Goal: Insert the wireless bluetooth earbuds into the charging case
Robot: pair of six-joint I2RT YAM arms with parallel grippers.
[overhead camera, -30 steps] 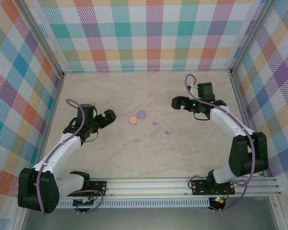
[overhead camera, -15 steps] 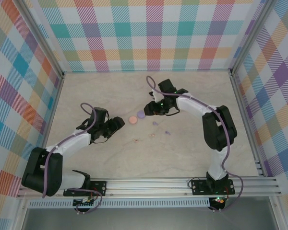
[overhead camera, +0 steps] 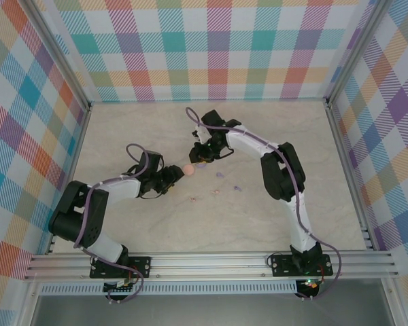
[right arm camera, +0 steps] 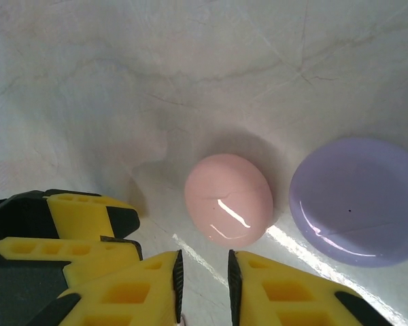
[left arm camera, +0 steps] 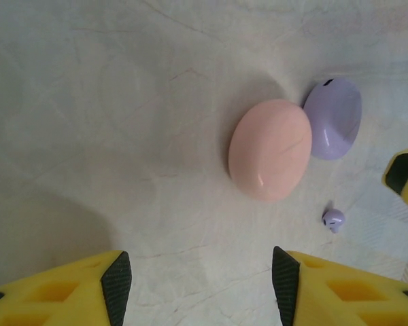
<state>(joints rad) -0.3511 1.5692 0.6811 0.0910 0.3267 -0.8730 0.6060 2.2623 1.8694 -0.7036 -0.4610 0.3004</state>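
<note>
Though tiny, glossy lilac earbud (left arm camera: 334,219)

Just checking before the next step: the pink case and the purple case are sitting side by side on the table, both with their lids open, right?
Not quite. The pink case and the purple case do sit side by side on the table, but both lids are closed: the left wrist view shows two smooth, shut shells, and a lilac earbud lying loose nearby.
</note>
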